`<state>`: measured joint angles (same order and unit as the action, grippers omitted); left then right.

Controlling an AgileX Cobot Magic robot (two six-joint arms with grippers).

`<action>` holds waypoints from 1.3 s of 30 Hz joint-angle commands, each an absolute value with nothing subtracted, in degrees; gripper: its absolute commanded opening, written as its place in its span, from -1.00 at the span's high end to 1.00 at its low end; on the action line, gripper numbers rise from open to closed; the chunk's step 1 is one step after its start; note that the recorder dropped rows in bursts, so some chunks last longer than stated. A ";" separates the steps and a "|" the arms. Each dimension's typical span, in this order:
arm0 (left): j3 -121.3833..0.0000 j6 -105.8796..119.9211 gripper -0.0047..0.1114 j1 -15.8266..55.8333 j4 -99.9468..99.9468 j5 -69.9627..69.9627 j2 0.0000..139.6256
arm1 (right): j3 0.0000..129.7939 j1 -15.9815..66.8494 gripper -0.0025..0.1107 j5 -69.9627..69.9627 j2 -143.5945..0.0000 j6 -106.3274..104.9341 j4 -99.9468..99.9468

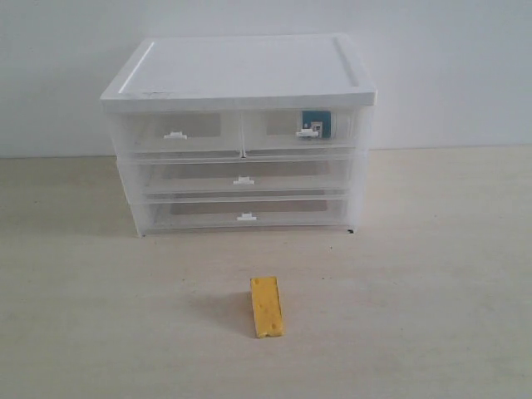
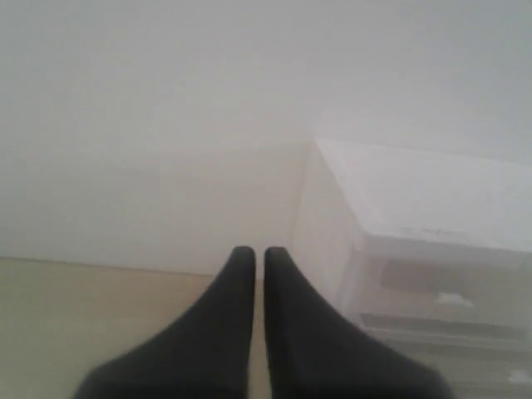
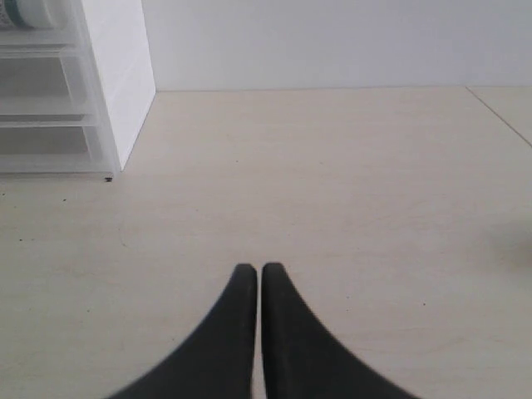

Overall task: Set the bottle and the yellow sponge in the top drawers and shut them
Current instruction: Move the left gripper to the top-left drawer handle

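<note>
The yellow sponge [image 1: 267, 307] lies on the table in front of the white-topped drawer unit [image 1: 241, 71]. The bottle [image 1: 316, 125] shows as a teal-blue shape through the front of the right top drawer [image 1: 274, 133], which is pushed in; a sliver of the bottle [image 3: 29, 12] also shows in the right wrist view. The left top drawer [image 1: 179, 131] is pushed in too and looks empty. Neither gripper appears in the exterior view. My left gripper [image 2: 259, 253] is shut on nothing, off the unit's left side. My right gripper [image 3: 258, 270] is shut on nothing over bare table, right of the unit.
Two full-width drawers [image 1: 243, 180] sit shut below the top pair. A plain wall stands behind the unit. The pale wooden table [image 1: 432, 274] stretches to both sides and in front of the sponge.
</note>
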<state>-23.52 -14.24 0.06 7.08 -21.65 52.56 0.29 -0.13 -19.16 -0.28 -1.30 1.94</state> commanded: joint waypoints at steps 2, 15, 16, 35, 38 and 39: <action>-24.36 -11.28 0.84 5.95 6.53 -26.61 59.61 | 0.00 -0.58 0.96 -19.03 0.00 -1.31 1.76; -24.36 15.08 0.84 24.42 -22.14 -43.77 75.30 | 0.00 -0.58 0.96 -19.03 0.00 -1.31 1.76; -24.36 15.05 0.84 25.76 -23.10 -46.00 76.49 | 0.00 -0.58 0.96 -19.03 0.00 -1.31 1.76; -33.27 12.40 0.16 35.35 -25.05 -52.70 96.06 | 0.00 -0.58 0.96 -19.03 0.00 -1.31 1.76; -33.47 12.39 -0.21 35.35 -24.83 -52.70 96.79 | 0.00 -0.58 0.96 -19.03 0.00 -1.31 1.76; -33.47 12.39 -0.29 35.35 -24.66 -52.70 96.79 | 0.00 -0.58 0.96 -19.03 0.00 -1.31 1.76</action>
<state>-33.13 13.17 35.01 -24.47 -51.82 96.37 0.29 -0.13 -19.27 -0.28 -1.30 1.94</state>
